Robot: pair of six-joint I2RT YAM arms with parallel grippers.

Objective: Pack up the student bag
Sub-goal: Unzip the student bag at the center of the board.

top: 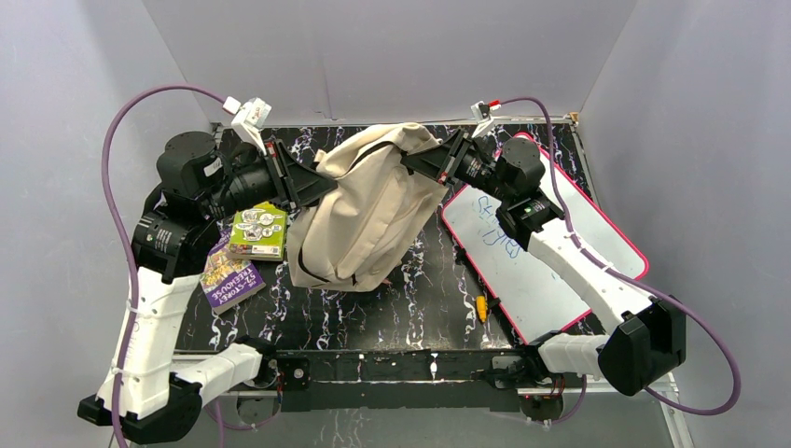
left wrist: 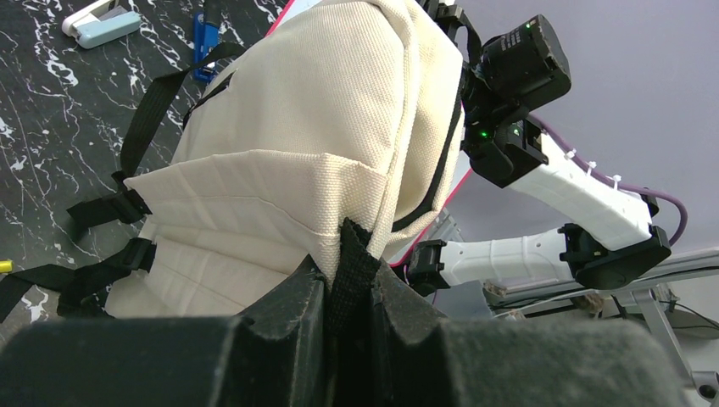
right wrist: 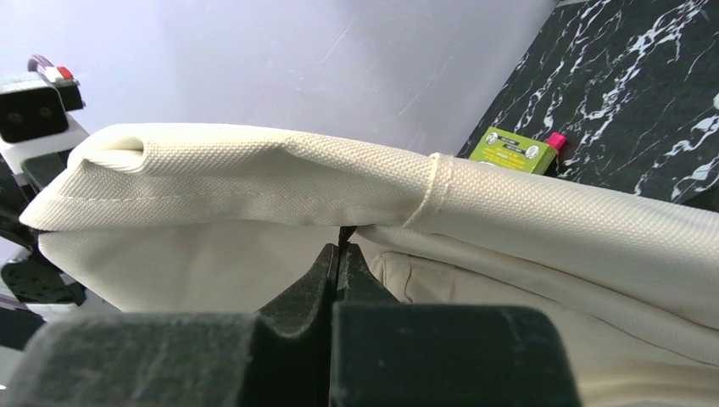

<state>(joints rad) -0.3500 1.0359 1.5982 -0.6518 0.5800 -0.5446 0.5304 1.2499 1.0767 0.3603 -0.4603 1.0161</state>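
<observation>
Item one, student bag (top: 368, 215): cream fabric backpack with black straps and zipper, at mid-table toward the far edge, slung between the two grippers. Upper part is raised off the surface; lower part hangs above the black marbled table (top: 410, 313). Black straps hang loose on the side the left wrist camera sees.

Item two, left gripper (left wrist: 348, 275): clenched on the student bag at its left side. A tab of black webbing is pinched between the fingers (left wrist: 292, 292), with cream fabric bunched just above.

Item three, right gripper (right wrist: 339, 250): jaws drawn together, tips nipping the bag's fabric under a rolled cream hem at its far right corner.

Item four, whiteboard (top: 550, 252): pink-framed, blue scribbles, flat on the right of the table beneath the right arm. Its left edge lies close to the bag.

Item five, green box (top: 257, 231): just beside the bag on the left, partly under the left arm.

Item six, purple book (top: 229, 277): on the near side of the green box, touching or overlapping it, cover up.

Item seven, yellow item (top: 481, 306): small, on the table at the whiteboard's near left edge; kind cannot be told.

Item eight, white-and-blue block (left wrist: 100, 21) and blue item (left wrist: 203, 38): on the table beyond the bag in the left wrist view; kind unclear.
</observation>
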